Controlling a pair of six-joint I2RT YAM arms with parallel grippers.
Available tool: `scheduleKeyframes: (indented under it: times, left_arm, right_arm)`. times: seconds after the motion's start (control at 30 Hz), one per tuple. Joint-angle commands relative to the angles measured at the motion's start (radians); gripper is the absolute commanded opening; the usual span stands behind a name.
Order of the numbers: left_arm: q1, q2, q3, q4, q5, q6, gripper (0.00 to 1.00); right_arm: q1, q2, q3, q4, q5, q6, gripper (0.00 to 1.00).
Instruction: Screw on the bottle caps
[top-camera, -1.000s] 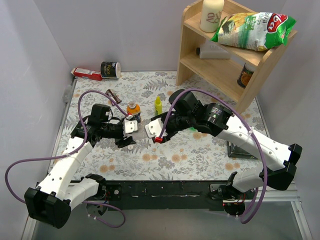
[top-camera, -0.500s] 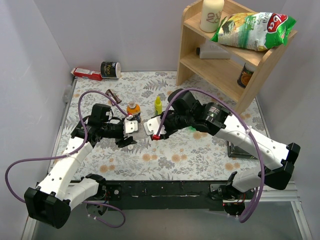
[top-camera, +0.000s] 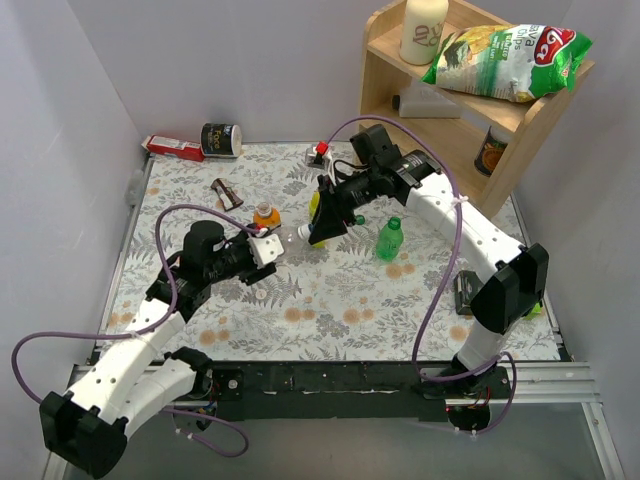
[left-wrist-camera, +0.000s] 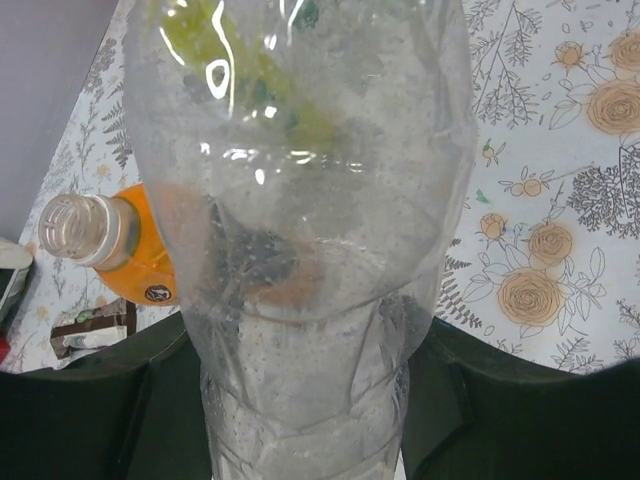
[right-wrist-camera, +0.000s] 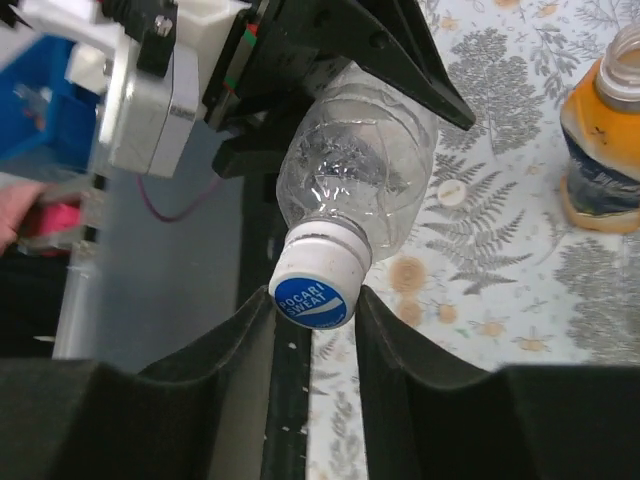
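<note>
In the left wrist view my left gripper (left-wrist-camera: 305, 385) is shut on the body of the clear bottle (left-wrist-camera: 300, 200), which it holds tilted above the table. A white cap with a blue top (right-wrist-camera: 312, 288) sits on that bottle's neck. My right gripper (right-wrist-camera: 315, 300) is shut on this cap, one finger touching each side. From above, the right gripper (top-camera: 315, 230) meets the left gripper (top-camera: 268, 250) near the table's middle. The orange bottle (top-camera: 265, 216) stands just behind them with its neck open (left-wrist-camera: 72, 228). The green bottle (top-camera: 389, 240) stands to the right.
A slim yellow bottle (top-camera: 316, 205) stands right behind the right gripper. A wooden shelf (top-camera: 450, 120) with a snack bag fills the back right. A black can (top-camera: 222, 140) and a red box (top-camera: 170, 147) lie at the back left, and a small dark item (top-camera: 225, 192) lies near them.
The right arm has swung up from low across the table and now reaches in from the back. Its jaws have closed on the cap. The green bottle has come into full view.
</note>
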Motion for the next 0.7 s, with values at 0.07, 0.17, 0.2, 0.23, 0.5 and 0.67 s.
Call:
scheduleKeyframes:
  times: [0.07, 0.17, 0.2, 0.23, 0.5, 0.67]
  left_arm:
    - [-0.001, -0.007, 0.041, 0.079, -0.103, -0.212, 0.00]
    - [0.002, -0.034, 0.040, 0.025, 0.079, -0.318, 0.00]
    - [0.002, -0.069, 0.034, 0.033, 0.141, -0.338, 0.00]
    - [0.002, -0.082, 0.024, 0.042, 0.205, -0.369, 0.00]
    - [0.002, -0.010, 0.086, 0.064, 0.361, -0.458, 0.00]
    - [0.002, 0.033, 0.113, 0.064, 0.402, -0.465, 0.00]
  right_arm:
    - [-0.048, -0.024, 0.171, -0.040, -0.077, 0.037, 0.76]
    - [-0.065, -0.127, 0.112, 0.112, 0.016, -0.003, 0.79]
    - [-0.069, -0.166, 0.050, 0.180, 0.022, 0.012, 0.80]
    - [-0.069, -0.204, -0.008, 0.266, 0.045, 0.030, 0.80]
    - [-0.068, -0.301, -0.277, 0.611, -0.013, 0.176, 0.80]
    - [-0.066, -0.243, -0.234, 0.673, -0.061, 0.242, 0.78]
